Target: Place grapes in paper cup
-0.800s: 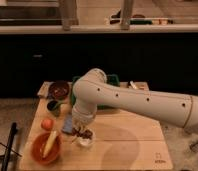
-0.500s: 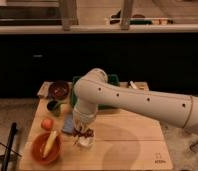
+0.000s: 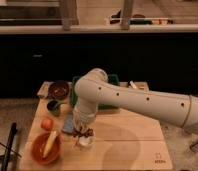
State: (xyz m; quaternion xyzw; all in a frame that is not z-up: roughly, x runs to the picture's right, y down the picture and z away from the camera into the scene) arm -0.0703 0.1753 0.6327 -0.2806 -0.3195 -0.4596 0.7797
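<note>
The white arm reaches down from the right to the wooden table (image 3: 137, 150). My gripper (image 3: 83, 131) hangs at the front left of the table, right over the small white paper cup (image 3: 85, 142). The dark reddish-purple grapes (image 3: 85, 133) sit at the cup's rim, directly under the gripper, which hides part of them. I cannot tell whether the grapes rest in the cup or are still held.
An orange bowl (image 3: 45, 148) with a pale yellow item stands at the front left. A round orange-red fruit (image 3: 47, 123) lies behind it. A dark brown bowl (image 3: 59, 89), a small dark green cup (image 3: 53, 105) and a green tray (image 3: 111, 79) stand at the back. A blue item (image 3: 69, 124) lies beside the cup.
The gripper has stayed over the paper cup and shifted only slightly downward. The grapes stay at the cup's rim.
</note>
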